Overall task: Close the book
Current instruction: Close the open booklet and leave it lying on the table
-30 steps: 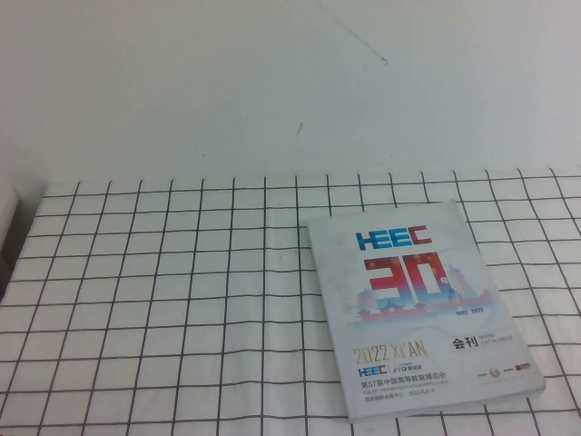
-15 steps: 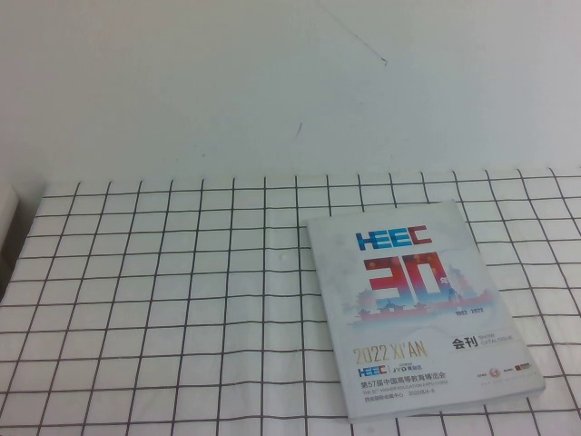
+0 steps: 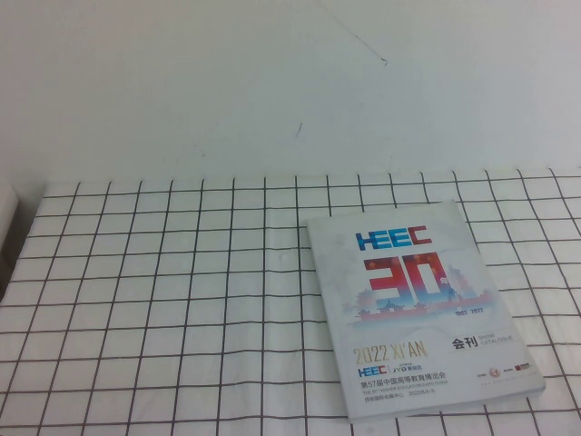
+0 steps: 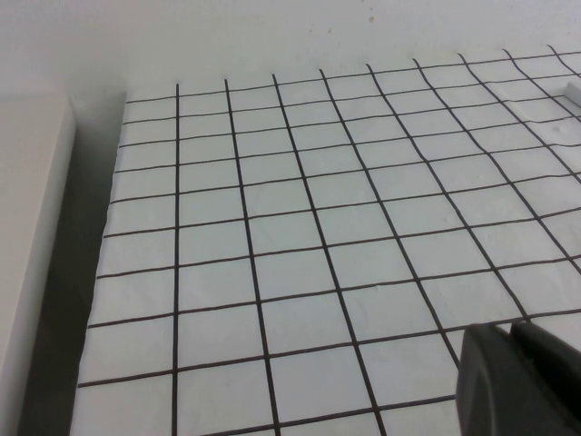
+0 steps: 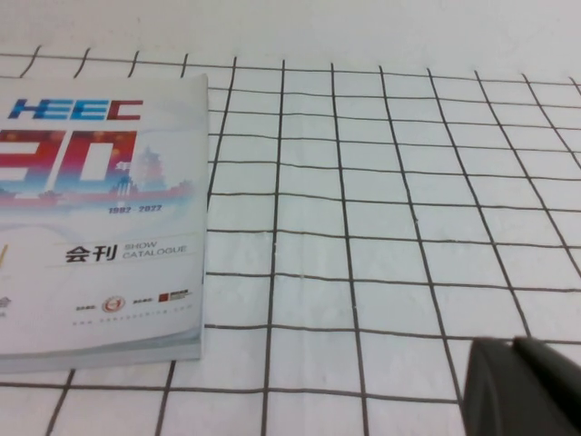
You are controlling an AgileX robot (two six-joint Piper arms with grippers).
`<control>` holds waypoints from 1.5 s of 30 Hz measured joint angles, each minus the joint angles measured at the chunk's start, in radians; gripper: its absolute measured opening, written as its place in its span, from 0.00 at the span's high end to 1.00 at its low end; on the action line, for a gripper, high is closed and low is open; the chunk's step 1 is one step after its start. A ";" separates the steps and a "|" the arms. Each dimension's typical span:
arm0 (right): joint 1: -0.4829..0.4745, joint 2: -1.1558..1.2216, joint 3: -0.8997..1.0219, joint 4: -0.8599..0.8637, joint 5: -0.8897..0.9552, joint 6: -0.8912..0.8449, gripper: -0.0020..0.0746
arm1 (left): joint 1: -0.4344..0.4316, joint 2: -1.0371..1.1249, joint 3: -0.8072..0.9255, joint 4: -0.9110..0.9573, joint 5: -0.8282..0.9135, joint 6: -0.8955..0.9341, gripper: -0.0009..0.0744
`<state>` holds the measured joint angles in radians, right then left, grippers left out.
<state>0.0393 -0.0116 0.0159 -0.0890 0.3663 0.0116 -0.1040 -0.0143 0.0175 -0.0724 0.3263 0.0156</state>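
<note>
Since the show catalogue (image 3: 422,309) already lies shut and flat, front cover up, on the near right part of the checked cloth (image 3: 182,272), you have little left to do. By my reading the closing is finished, and the sensible move is to confirm it rather than handle it again. Look along the cover's free edge and near corner, which the right wrist view shows close up; the cover sits down on the pages with no lift that I can make out. If you do touch it, come straight down on the middle of the cover and press lightly; a sideways push would likely slide it over the cloth.

Neither arm shows in the high view. The right gripper (image 5: 522,391) hangs over bare cloth beside the show catalogue (image 5: 95,209), not touching it; the left gripper (image 4: 517,377) hangs over bare cloth on the left side, well apart from it; whether either is open or closed I cannot tell.

Mind the edges — the show catalogue's near edge lies close to the table's front, a white block (image 4: 32,236) borders the cloth at the far left, and the wall (image 3: 272,91) stands behind. Your open room is the left and middle of the cloth.
</note>
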 joint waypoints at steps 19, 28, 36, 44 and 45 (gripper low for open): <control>-0.078 0.000 0.000 -0.011 0.000 0.019 0.98 | 0.000 0.000 0.000 0.000 0.000 0.000 0.99; -0.078 0.000 0.000 -0.011 0.000 0.019 0.98 | 0.000 0.000 0.000 0.000 0.000 -0.003 0.99; -0.078 0.000 0.000 -0.011 0.000 0.019 0.98 | 0.000 0.000 0.000 0.000 0.000 -0.003 0.99; -0.078 0.000 0.000 -0.011 0.000 0.019 0.98 | 0.000 0.000 0.000 0.000 0.000 -0.003 0.99; -0.078 0.000 0.000 -0.011 0.000 0.019 0.98 | 0.000 0.000 0.000 0.000 0.000 -0.003 0.99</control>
<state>-0.0389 -0.0116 0.0159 -0.0998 0.3663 0.0304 -0.1040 -0.0143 0.0175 -0.0724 0.3263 0.0122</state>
